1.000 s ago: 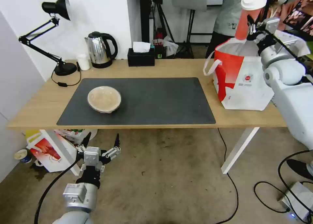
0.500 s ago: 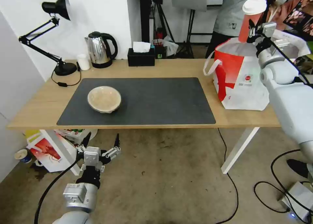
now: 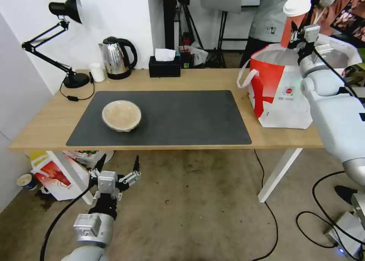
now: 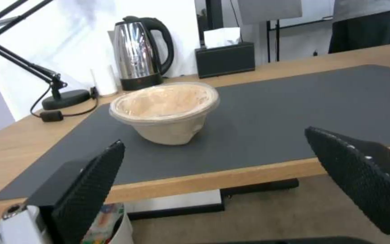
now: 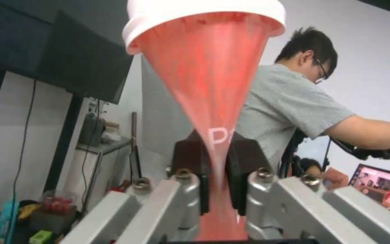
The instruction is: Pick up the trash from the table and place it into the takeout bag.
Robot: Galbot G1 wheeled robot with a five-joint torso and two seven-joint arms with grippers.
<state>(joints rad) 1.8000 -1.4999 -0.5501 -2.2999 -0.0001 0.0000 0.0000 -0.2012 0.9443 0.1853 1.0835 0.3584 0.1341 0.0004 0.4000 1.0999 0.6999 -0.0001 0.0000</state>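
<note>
Light-wood desk (image 3: 45,128) under us, dark mat (image 3: 171,116) across its middle, kettle (image 3: 118,57) and tissue box (image 3: 164,66) lining the back edge. We are holding the red cup (image 3: 292,18) aloft with our right gripper (image 3: 294,37), jaws clenched low on its tapering body, white lid uppermost; the cup is hanging above the open mouth of the takeout bag (image 3: 281,97) at the desk's right end. We are judging this the drop-off step: better to be lowering the cup well inside the silvery lining before letting go, keeping it upright and clear of the bag's rim and loop handle. Our left gripper (image 3: 116,170) is waiting below the desk's front edge, jaws spread wide and grasping nothing. Beige bowl (image 4: 164,112) is sitting on the mat beyond those jaws, apart from them, not yet collected.
</note>
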